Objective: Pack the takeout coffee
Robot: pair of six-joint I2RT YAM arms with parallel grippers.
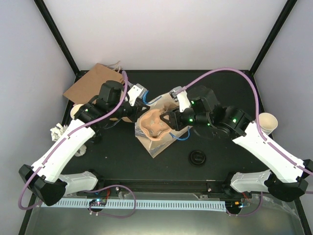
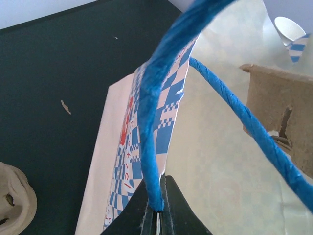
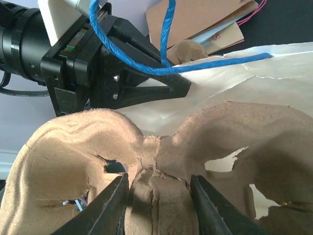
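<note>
One takeout coffee [image 1: 197, 157] shows as a black lid disc on the dark table, in front of the right arm. The blue-and-white checked paper bag [image 1: 155, 139] lies mid-table with its mouth open. My left gripper [image 1: 135, 110] is shut on the bag's blue rope handle [image 2: 149, 147] and rim, jaws closed in the left wrist view [image 2: 159, 208]. My right gripper [image 1: 172, 121] grips a tan pulp cup carrier [image 3: 161, 147], its fingers [image 3: 110, 208] on either side of the centre ridge. It holds the carrier [image 1: 155, 123] at the bag's mouth.
A lidless cream cup [image 1: 268, 122] lies at the right edge and another [image 1: 76, 111] at the left. A flat brown paper bag [image 1: 93, 83] lies back left. White crumpled paper [image 1: 57, 131] sits by the left arm. A pulp piece [image 2: 14, 200] lies left of the bag.
</note>
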